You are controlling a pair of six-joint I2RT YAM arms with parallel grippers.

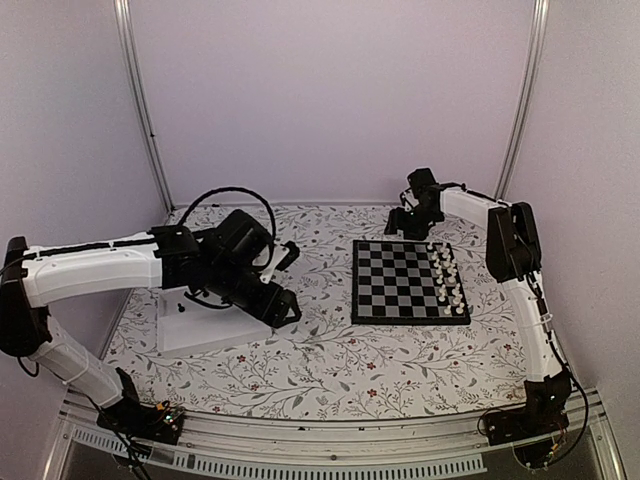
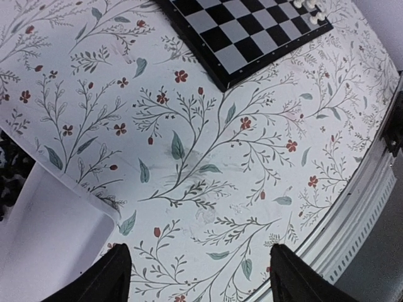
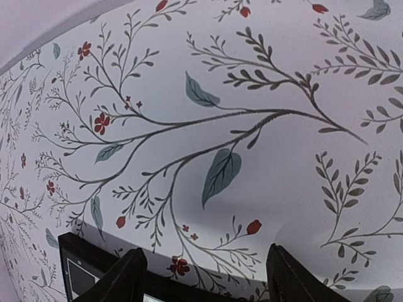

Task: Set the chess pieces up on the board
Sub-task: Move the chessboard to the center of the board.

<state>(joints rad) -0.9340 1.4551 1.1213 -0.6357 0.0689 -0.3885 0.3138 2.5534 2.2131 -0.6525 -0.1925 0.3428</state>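
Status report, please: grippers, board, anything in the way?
Left gripper open, empty, near tray. Right gripper open, empty, beyond board. On board: white pieces only, none black. Nothing blocking.

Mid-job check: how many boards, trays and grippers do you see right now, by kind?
Chessboard: 1
White tray: 1
Grippers: 2, left gripper and right gripper
Total: 4
White pieces on it: too small to count.

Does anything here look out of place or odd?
The board is only half set: white pieces line its right edge, the opposite edge is bare. A small dark thing, perhaps a black piece, sits in the white tray. Nothing looks spilled.
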